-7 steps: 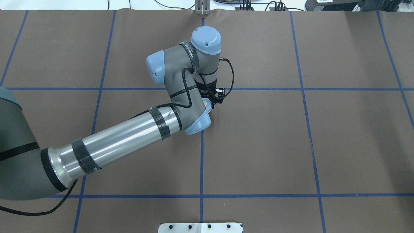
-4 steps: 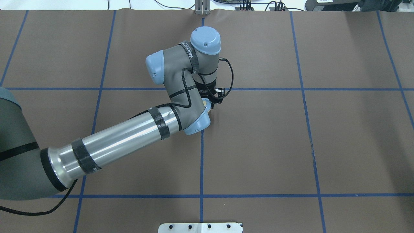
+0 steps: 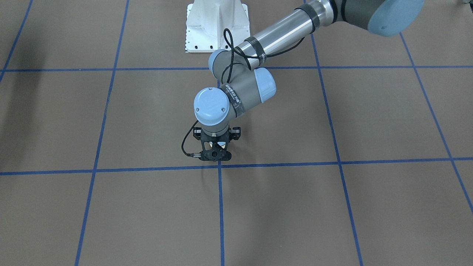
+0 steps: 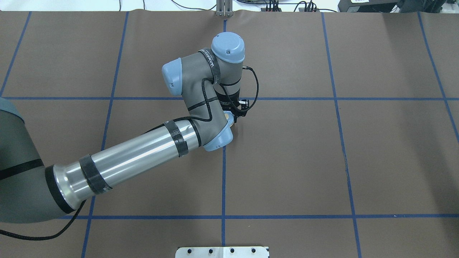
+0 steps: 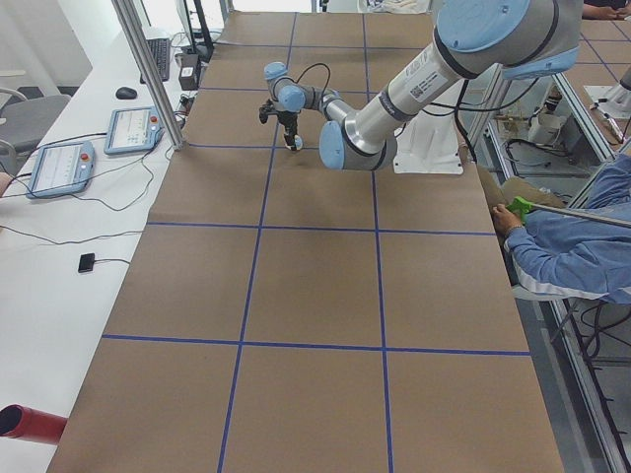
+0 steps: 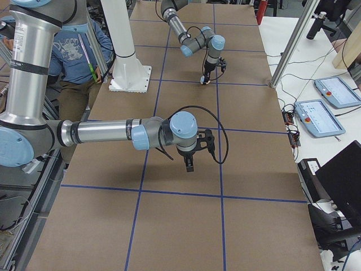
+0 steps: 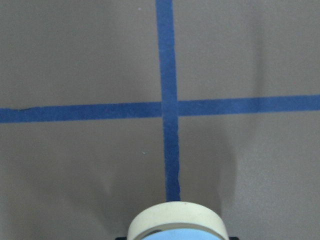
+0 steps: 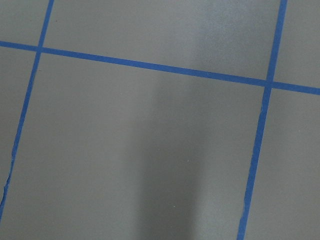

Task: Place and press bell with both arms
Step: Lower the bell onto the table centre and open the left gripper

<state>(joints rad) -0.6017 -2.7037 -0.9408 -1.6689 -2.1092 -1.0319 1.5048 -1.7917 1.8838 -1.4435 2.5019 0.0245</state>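
The left hand [image 3: 216,145] is closed on the bell [image 7: 175,220], low over the table [image 4: 304,161] and just beside the blue tape cross [image 7: 167,107]. I cannot tell whether its base touches. Released early or tilted, it could tip and roll. The right hand [image 6: 189,162] hangs well apart from the cross, and it is empty, though I cannot tell whether it is open or closed. Table edges lie far from the cross.

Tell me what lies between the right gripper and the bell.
In the exterior right view, from the right gripper to the bell: only bare table cover and one blue tape line.
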